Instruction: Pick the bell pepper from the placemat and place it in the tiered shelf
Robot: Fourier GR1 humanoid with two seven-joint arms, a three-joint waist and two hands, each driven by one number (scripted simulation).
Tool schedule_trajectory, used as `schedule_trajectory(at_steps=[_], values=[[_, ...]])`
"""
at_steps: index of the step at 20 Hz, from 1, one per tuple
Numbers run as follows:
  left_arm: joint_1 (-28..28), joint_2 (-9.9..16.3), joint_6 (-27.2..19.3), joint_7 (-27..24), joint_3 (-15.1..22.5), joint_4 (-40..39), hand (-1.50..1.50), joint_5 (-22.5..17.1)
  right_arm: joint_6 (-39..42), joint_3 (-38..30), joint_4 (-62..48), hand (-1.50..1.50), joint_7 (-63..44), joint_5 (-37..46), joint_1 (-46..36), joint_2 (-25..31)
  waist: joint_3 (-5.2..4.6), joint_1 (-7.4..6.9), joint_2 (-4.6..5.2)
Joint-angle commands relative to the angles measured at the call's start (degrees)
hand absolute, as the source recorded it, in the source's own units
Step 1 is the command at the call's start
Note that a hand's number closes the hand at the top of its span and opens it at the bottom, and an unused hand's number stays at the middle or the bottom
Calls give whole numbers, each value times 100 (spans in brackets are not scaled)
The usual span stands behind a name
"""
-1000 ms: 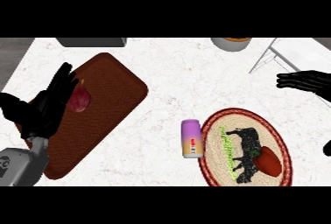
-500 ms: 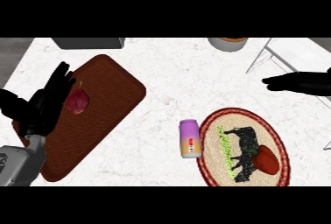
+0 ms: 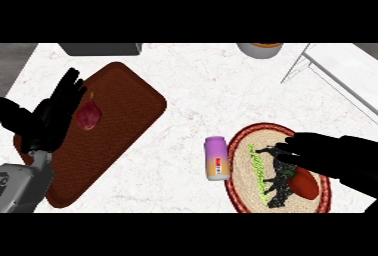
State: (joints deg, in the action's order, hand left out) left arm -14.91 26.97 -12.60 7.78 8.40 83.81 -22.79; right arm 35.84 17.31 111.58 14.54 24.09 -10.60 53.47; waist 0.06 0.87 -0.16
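Note:
A red bell pepper lies on the round woven placemat at the lower right, next to green and black shapes I cannot identify. My right hand hovers open over the placemat, its fingers pointing left just above the pepper and covering part of the mat. The white tiered shelf stands at the upper right. At the left edge my left hand rests open, fingers up, over a brown board, beside a purple-red vegetable.
A pink and orange can lies just left of the placemat. An orange-filled bowl and a dark box sit at the counter's far edge. White counter shows between the board and the placemat.
My right hand has come down and leftward from beside the shelf to above the placemat and pepper. The left hand has stayed in place.

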Motion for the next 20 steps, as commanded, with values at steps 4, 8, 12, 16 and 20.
schedule_trajectory(at_steps=[4,8,12,16,20], values=[[110,-207,102,-3,70,58,0,207,-531,430,91,-150,-234,1637,515,-92,-5,-73,13],[357,-218,112,112,-131,376,0,260,-552,302,169,-150,-140,2103,742,-113,-5,-92,7],[-303,-606,17,-18,-92,-402,0,650,-572,167,-180,-150,164,2468,567,-221,-6,-55,24],[133,-486,360,127,-313,143,0,544,-853,428,-459,-150,240,3089,871,-683,-5,-102,18],[-175,-460,486,290,-621,-66,0,587,-1005,44,-325,-150,487,3262,1346,-588,-5,-59,13]])
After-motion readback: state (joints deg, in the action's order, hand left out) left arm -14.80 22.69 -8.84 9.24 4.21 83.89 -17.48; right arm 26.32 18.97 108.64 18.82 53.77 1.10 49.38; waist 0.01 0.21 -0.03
